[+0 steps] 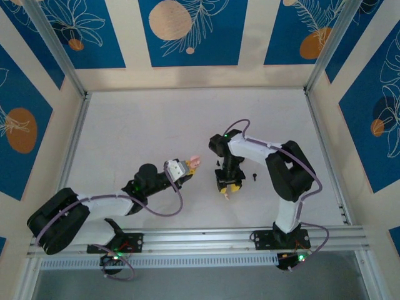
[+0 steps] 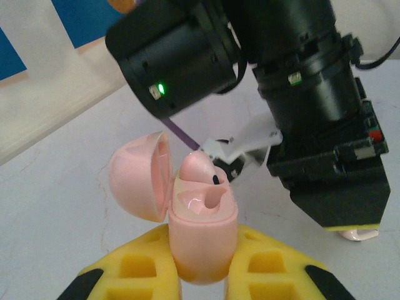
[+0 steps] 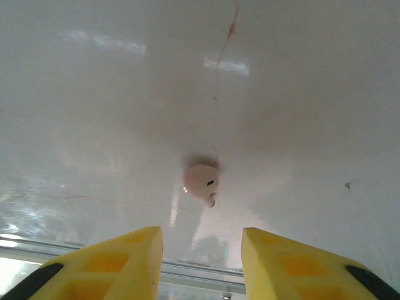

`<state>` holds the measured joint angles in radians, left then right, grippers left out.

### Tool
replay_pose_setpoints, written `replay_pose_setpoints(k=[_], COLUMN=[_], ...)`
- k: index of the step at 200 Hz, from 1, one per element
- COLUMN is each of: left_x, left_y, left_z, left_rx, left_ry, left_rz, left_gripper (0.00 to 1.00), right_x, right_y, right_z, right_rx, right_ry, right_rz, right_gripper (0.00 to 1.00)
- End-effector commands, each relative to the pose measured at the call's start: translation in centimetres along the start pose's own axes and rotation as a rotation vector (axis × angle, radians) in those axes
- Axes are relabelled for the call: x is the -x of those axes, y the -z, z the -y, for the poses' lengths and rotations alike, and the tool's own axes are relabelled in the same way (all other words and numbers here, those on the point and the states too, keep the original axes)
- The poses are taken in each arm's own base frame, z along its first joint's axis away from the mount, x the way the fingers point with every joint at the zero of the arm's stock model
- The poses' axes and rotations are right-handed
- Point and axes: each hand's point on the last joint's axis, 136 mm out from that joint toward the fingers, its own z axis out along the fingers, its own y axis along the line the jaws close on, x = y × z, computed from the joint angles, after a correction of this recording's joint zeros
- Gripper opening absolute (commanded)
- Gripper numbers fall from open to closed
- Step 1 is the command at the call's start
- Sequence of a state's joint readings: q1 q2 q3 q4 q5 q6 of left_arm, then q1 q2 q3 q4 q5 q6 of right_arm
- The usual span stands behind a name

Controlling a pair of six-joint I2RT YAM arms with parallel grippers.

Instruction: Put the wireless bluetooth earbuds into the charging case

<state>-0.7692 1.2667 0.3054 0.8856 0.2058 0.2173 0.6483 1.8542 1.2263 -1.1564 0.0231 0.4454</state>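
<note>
Wide white table (image 1: 156, 125) here, with lots of bare surface toward the far wall and out to both sides. It is boxed in by metal posts at the far corners and by the aluminium rail (image 1: 206, 236) along the near edge, where both bases sit. All the action crowds the middle. The right arm (image 1: 284, 172) folds in from the right, elbow high and wrist pointing down at the table. The left arm (image 1: 94, 206) stretches low from the near-left corner toward it. The two wrists are close, and from the left wrist the right arm's dark wrist bulks just behind the case and blocks the room beyond. The left gripper (image 2: 201, 265) is clenched on the pink charging case (image 2: 203, 240), yellow fingers pinching its lower body and holding it upright. The lid (image 2: 140, 178) is swung open to the left. The seated earbud (image 2: 195, 167) stands in the far socket with its rounded head poking up, and the nearer socket shows a glossy hollow. The right gripper (image 3: 203, 250) is released, with its jaws apart and hanging over the table. The loose earbud (image 3: 201, 180), pale pink with a short stem, lies on the table just ahead of the gap, touching neither finger. Off to the right, a small black piece (image 1: 256, 175) lies on the table, too small to make out.
</note>
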Motion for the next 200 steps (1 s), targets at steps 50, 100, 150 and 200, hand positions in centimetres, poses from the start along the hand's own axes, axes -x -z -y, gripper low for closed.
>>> replay_pose_setpoints(k=[50,100,150,200], left_x=[0.4,0.4,0.5,0.2], left_y=[0.3,0.4,0.3,0.4], left_z=[-0.7,-0.7,-0.6,-0.6], left_rx=[0.026,0.026,0.02,0.018], left_ry=[-0.017,-0.016,-0.013,-0.014], left_rz=[-0.002,-0.008,-0.009,-0.025], left_gripper=[0.14,0.14,0.14,0.14], right_x=[0.5,0.6,1.0,0.8], right_y=[-1.5,-2.6,-3.4,-2.9], right_z=[-1.5,-0.7,-0.6,0.0], right_rx=[0.027,-0.022,-0.021,-0.041], right_ry=[0.082,0.078,0.075,0.053], right_rz=[-0.049,-0.066,-0.066,-0.04], right_gripper=[0.38,0.34,0.3,0.24])
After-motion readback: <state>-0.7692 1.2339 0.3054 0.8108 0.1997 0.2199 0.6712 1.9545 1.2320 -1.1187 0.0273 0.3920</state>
